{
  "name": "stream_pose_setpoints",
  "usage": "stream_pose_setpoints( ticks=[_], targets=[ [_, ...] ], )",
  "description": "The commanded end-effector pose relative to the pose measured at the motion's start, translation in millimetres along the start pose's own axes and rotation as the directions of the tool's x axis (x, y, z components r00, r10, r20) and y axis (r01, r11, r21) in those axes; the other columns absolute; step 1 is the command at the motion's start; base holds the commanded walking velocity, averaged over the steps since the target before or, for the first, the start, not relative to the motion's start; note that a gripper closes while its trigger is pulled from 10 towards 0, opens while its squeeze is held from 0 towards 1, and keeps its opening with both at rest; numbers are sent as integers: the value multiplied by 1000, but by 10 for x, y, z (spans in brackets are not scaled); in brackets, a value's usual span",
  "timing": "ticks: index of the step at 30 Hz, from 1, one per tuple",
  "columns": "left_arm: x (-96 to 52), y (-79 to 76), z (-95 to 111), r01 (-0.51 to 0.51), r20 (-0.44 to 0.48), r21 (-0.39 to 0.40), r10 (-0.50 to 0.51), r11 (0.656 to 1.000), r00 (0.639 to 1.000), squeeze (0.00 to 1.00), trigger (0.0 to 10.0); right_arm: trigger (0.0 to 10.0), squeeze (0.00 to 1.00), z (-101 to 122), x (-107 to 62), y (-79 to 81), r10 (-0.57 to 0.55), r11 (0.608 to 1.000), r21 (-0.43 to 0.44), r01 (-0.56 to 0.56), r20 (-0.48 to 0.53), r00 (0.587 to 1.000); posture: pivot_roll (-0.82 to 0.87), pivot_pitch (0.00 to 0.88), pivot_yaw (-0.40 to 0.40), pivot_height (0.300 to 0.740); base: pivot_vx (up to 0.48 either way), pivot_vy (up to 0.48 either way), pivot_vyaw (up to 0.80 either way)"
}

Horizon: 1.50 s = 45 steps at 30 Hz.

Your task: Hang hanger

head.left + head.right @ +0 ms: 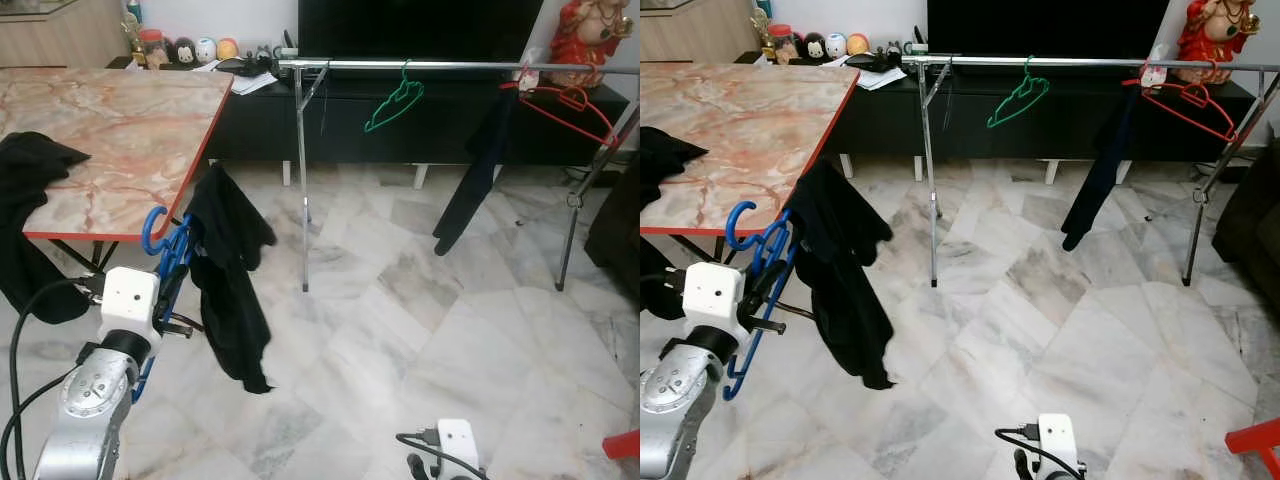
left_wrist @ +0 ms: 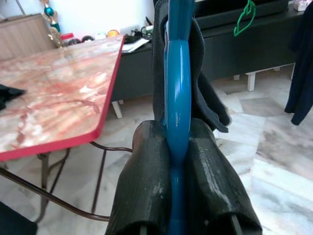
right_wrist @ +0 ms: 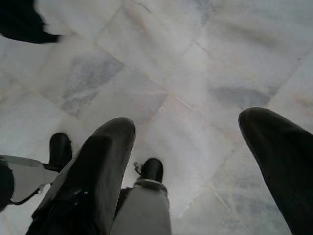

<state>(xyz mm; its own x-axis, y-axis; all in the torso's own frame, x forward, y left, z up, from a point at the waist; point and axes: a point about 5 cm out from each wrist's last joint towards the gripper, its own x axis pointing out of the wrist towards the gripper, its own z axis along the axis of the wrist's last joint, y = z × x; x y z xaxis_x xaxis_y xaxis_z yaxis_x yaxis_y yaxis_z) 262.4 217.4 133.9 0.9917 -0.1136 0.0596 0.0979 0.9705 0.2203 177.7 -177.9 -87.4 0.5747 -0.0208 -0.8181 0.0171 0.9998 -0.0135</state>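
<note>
A blue hanger [image 1: 163, 252] carries a black garment [image 1: 230, 285] that droops toward the floor. My left gripper [image 2: 178, 134] is shut on the hanger's blue bar, low at my left beside the table's corner. Ahead stands a metal clothes rack [image 1: 450, 66] with a green hanger [image 1: 393, 105], a red hanger [image 1: 565, 105] and a dark garment [image 1: 475, 175] on its rail. My right gripper [image 3: 188, 122] hangs open over the marble floor with nothing between its fingers.
A marble-topped table [image 1: 110, 130] with a red edge stands at the left, with black cloth [image 1: 25, 165] draped over its near side. A black TV cabinet [image 1: 350, 125] lies behind the rack. Dark furniture [image 1: 615, 230] and something red [image 1: 622, 443] sit at the right.
</note>
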Motion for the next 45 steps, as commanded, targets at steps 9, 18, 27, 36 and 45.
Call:
stream_pose_setpoints(
  ticks=[9,18,27,36,45],
  targets=[
    [153,-415,182,104,116,-60,-96,993,989,0,10000,10000,0,381,4,-144,-82,997,31,77,208,975,99,0,-5,740,0,0,0],
    [225,-552,173,192,123,-27,-188,981,974,0,10000,10000,1000,797,-96,-233,-34,997,77,-4,490,871,49,0,-1,740,0,0,0],
    [290,-665,189,226,139,-30,-220,974,966,0,10000,10000,0,1045,-170,-189,-55,996,85,2,618,784,44,0,-5,740,0,0,0],
    [281,-684,176,207,150,-42,-199,977,968,0,10000,0,0,1251,-383,-78,-45,997,74,-21,782,621,43,0,-25,740,0,0,0],
    [338,-701,181,210,158,-45,-200,977,967,0,10000,0,0,1425,-538,-129,-78,996,93,-2,843,533,11,0,-12,740,0,0,0]
  ],
)
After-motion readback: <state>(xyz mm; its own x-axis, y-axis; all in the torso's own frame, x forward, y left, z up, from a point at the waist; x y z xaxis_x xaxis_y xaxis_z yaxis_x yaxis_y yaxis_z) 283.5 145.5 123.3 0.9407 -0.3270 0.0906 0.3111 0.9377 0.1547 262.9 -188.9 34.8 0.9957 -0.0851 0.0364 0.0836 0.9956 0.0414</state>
